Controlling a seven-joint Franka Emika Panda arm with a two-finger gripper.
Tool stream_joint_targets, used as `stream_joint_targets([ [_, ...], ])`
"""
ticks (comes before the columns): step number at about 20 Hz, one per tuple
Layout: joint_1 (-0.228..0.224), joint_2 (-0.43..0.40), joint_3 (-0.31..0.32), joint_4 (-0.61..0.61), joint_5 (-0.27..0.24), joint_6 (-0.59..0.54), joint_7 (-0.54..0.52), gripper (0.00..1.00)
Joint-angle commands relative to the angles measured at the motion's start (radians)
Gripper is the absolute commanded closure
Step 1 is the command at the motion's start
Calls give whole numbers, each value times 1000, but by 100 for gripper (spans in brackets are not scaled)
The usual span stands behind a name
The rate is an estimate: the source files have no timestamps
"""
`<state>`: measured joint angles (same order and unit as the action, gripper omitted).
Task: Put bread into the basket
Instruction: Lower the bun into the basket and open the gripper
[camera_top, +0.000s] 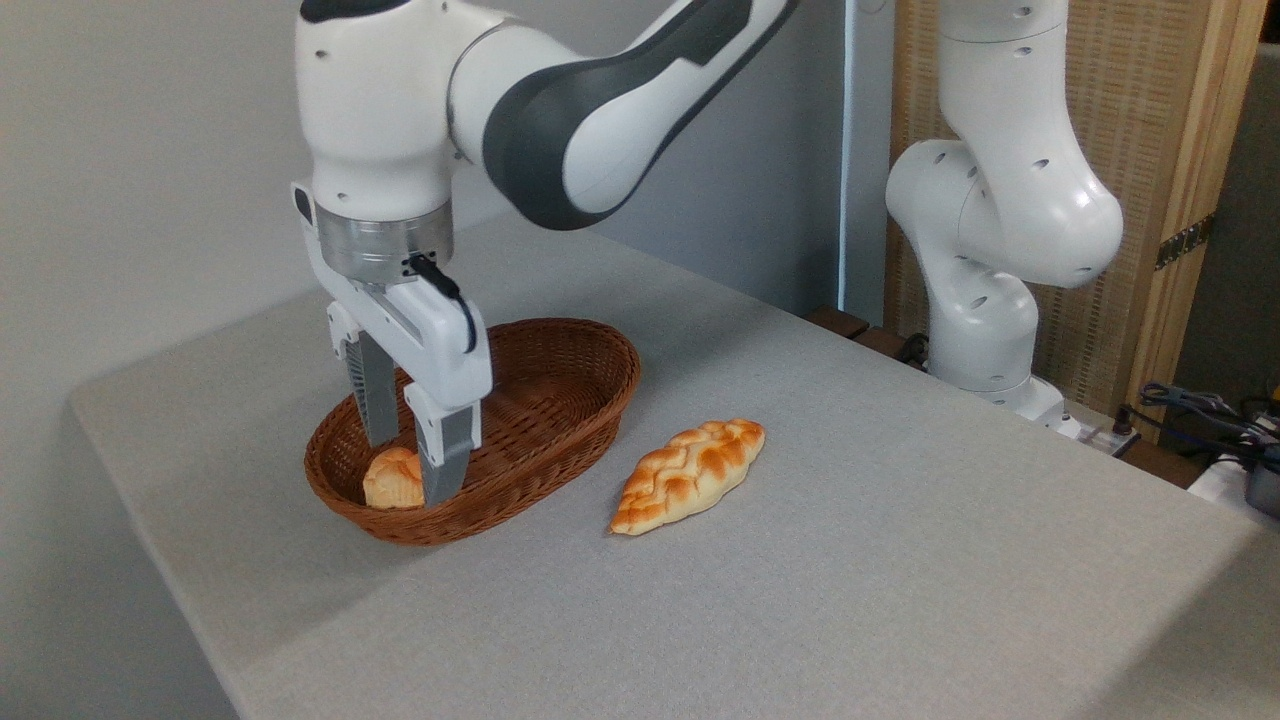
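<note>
We see the bread (392, 478), a small golden-orange bun, lying inside the basket (560, 385) at its lower-left end, in the lower left-centre of the frame, low against the woven wall. Only part of it shows, since the near finger covers its right side. The gripper (412, 468) points straight down into the basket, with one grey finger (377, 395) behind and left of the bun and the other finger (446, 455) in front and to its right. The fingers stand apart above the bun; the pads are clear of the crust, so the bun is not grasped. The basket is oval, reddish-brown wicker, shallow, sitting flat on the table (900, 560) left of centre, its long axis running from lower left toward upper right. Right of the basket, near but apart from it, lies a braided loaf (690, 474), longer and leaf-shaped, with browned ridges, flat on the table and angled the same way as the basket. The table has a light grey cloth-like top and fills most of the lower frame. The arm (560, 110) comes in from the top centre, white with dark grey panels, with the wrist vertical over the basket. The robot base (985, 250) stands at the far table edge, upper right. Behind it is a woven screen (1140, 150) in a wooden frame, and cables (1190, 405) lie at the right edge.
</note>
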<state>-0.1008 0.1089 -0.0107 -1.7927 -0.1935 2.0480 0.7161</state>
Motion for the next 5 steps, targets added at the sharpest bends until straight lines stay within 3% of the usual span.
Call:
stream_joint_targets([
  [1,-5,-23,63,51,91,-54,-15,0],
  [5,-5,-23,90,73,112,-66,-12,0],
])
